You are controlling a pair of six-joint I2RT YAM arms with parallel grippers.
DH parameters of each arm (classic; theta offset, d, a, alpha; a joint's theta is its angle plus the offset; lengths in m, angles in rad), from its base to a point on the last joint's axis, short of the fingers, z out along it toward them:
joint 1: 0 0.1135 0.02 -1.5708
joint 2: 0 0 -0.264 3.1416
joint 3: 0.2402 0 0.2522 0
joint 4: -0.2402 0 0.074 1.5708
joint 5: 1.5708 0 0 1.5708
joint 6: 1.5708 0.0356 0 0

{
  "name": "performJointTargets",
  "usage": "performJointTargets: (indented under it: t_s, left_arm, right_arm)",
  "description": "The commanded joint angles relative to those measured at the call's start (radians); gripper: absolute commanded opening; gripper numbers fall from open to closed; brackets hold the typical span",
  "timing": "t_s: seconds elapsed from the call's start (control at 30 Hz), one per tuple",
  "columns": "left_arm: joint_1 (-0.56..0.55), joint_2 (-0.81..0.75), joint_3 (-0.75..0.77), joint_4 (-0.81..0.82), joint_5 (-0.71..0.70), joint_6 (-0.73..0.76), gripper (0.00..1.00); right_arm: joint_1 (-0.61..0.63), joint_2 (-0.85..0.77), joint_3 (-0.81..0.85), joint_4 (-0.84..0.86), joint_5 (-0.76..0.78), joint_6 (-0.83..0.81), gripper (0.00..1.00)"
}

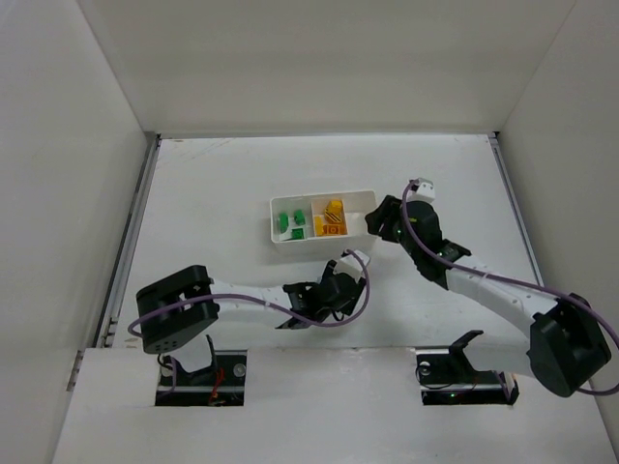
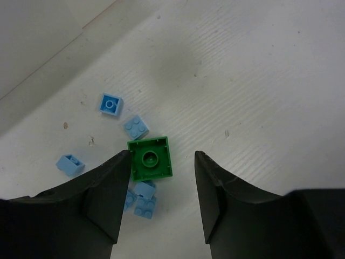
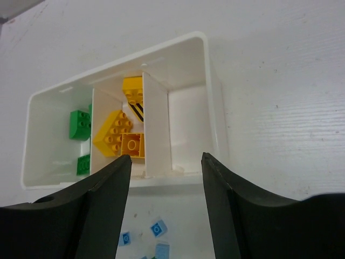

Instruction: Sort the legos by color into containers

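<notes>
**One green brick (image 2: 151,158) lies between the open fingers of the left gripper (image 2: 163,155)**

From above: the white tray (image 1: 354,208) lies mid-table. It has green bricks (image 1: 283,222) in its left compartment and yellow bricks (image 1: 333,227) in the middle one, and its right compartment is bare. The left gripper hangs over the table just on the near side of the tray. The right gripper (image 1: 377,220) is at the tray's right end.

Left wrist: the loose green brick is square, so it has no long axis to line up with. It seems to lie studs down. It sits closer to the left-hand finger, touching it or nearly so, with a clear gap to the other finger. Several blue bricks (image 2: 136,127) lie scattered just beside it, two of them right against its near edge. I judge the left arm the one placed for this pickup, and closing could catch a blue neighbour.

Right wrist: the jaws stand apart with nothing between them, facing the bare compartment.

No brand or writing can be read; one yellow brick carries black stripes.
</notes>
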Motion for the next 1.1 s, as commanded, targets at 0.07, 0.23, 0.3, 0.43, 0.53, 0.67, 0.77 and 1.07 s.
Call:
performJointTargets:
  t_s: [0.07, 0.23, 0.3, 0.43, 0.53, 0.67, 0.77, 1.07]
  left_arm:
    - [-0.014, 0.021, 0.039, -0.031, -0.021, -0.011, 0.46]
    - [-0.017, 0.051, 0.046, -0.031, -0.029, -0.007, 0.38]
    - [-0.017, 0.055, 0.048, -0.024, -0.030, -0.006, 0.31]
    - [-0.014, 0.039, 0.054, -0.013, -0.037, 0.006, 0.20]
    - [-0.014, 0.016, 0.055, -0.010, -0.037, 0.022, 0.16]
    - [-0.006, -0.072, 0.046, -0.008, -0.037, 0.025, 0.14]
    - [0.013, -0.194, 0.020, -0.007, -0.043, 0.022, 0.14]
    - [0.269, -0.390, -0.003, 0.015, -0.106, 0.019, 0.16]
  right_arm:
    - [0.002, -0.045, -0.010, 0.077, -0.016, 0.011, 0.61]
    - [0.002, -0.051, -0.013, 0.085, -0.016, 0.008, 0.62]
    - [0.002, -0.049, -0.015, 0.088, -0.016, 0.006, 0.62]
    - [0.002, -0.052, -0.018, 0.094, -0.016, 0.006, 0.62]
    - [0.002, -0.060, -0.021, 0.096, -0.016, 0.006, 0.62]
    - [0.002, -0.078, -0.029, 0.096, -0.016, 0.006, 0.62]
    - [0.002, -0.095, -0.035, 0.096, -0.013, 0.009, 0.62]
    - [0.016, -0.108, -0.035, 0.103, -0.003, 0.000, 0.51]
